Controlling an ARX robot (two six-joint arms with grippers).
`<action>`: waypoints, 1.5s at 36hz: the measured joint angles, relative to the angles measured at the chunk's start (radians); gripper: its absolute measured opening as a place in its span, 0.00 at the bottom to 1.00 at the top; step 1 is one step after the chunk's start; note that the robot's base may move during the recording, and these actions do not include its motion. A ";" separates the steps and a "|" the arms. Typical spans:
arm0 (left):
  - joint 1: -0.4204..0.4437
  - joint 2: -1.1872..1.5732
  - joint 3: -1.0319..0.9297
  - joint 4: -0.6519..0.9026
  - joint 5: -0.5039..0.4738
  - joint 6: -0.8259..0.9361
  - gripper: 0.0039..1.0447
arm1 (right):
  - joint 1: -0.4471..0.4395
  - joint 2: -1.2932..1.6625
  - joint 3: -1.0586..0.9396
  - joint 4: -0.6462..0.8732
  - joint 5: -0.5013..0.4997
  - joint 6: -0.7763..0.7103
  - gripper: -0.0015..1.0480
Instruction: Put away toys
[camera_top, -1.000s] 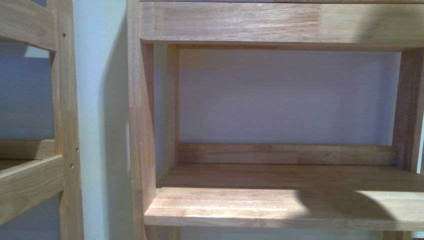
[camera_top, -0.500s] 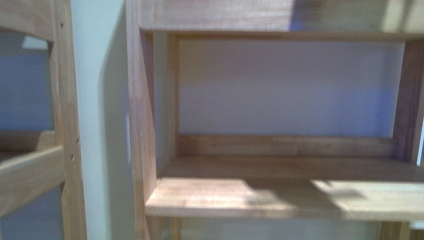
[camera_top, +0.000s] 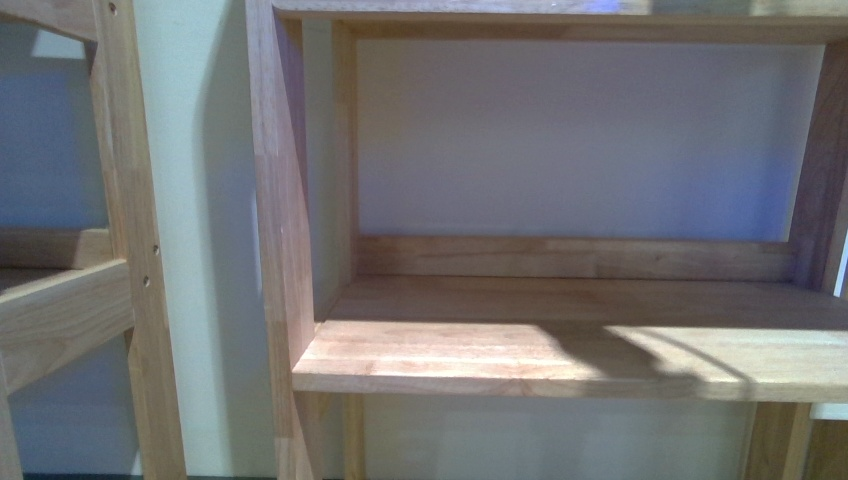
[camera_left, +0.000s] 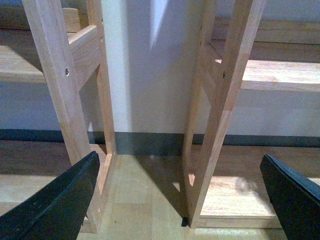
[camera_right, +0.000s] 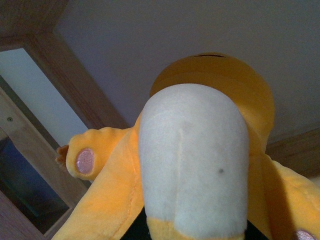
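Note:
The orange-yellow plush toy (camera_right: 195, 160) fills the right wrist view, with a large white belly patch and a stubby limb ending in a pink round patch (camera_right: 86, 161). My right gripper is shut on the plush toy; its fingers are hidden under the plush. Behind the toy are a pale wall and a wooden shelf frame. My left gripper (camera_left: 180, 200) is open and empty, its black fingers (camera_left: 55, 200) spread wide above the wooden floor between two shelf units. Neither gripper nor the toy shows in the front view.
The front view shows a wooden shelf board (camera_top: 560, 345) with a low back rail (camera_top: 570, 257) and a side post (camera_top: 280, 240). A second wooden shelf unit (camera_top: 120, 250) stands at the left. In the left wrist view, shelf legs (camera_left: 215, 125) stand on the floor by a dark baseboard (camera_left: 150, 142).
The front view has shifted downward: the shelf board and back rail sit higher in the picture now and the upper board has nearly left the top. The shadow on the shelf board has changed shape.

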 joint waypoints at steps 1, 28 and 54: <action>0.000 0.000 0.000 0.000 0.000 0.000 0.94 | 0.001 0.018 0.026 -0.009 -0.008 0.017 0.09; 0.000 0.000 0.000 0.000 0.000 0.000 0.94 | 0.149 0.367 0.564 -0.301 -0.055 0.039 0.09; 0.000 0.000 0.000 0.000 0.000 0.000 0.94 | 0.219 0.412 0.584 -0.283 -0.085 0.017 0.09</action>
